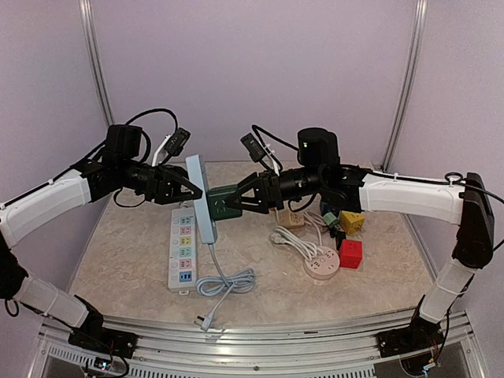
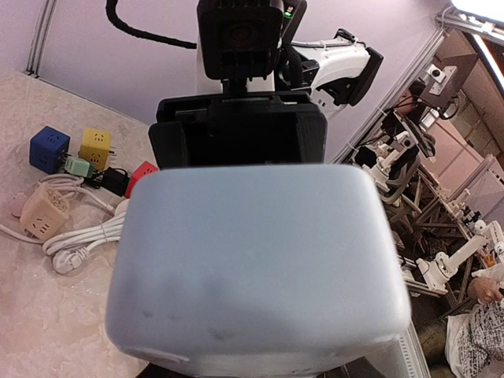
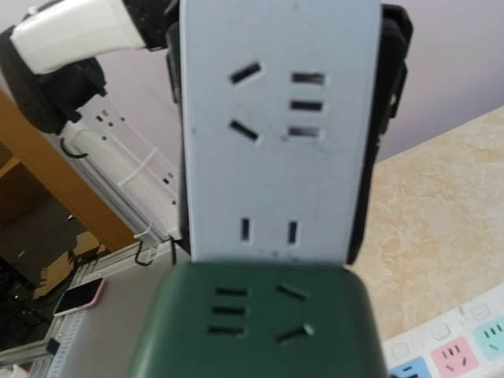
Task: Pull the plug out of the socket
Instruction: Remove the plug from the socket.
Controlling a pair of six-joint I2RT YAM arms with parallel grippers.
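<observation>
At 6 o'clock from the held pair in the top view, a white strip with coloured sockets point(image 1: 183, 248) lies flat. A white cable point(image 1: 227, 280) coils just beside it, toward the near edge. At 4 o'clock from the green plug point(image 1: 223, 201) sit a beige cube point(image 1: 293, 217), a yellow cube point(image 1: 352, 222), a red cube point(image 1: 351, 253) and a round white socket point(image 1: 321, 265) — none between the arms. The table point(image 1: 122, 236) is pale marbled stone, with lilac walls behind.

The left gripper point(image 1: 194, 190) is clamped across the pale blue power strip point(image 1: 206, 220), held upright off the table. The right gripper point(image 1: 242, 200) pinches the plug, which presses against the strip's face from 3 o'clock. The prongs are hidden (seated or not — I cannot tell).
</observation>
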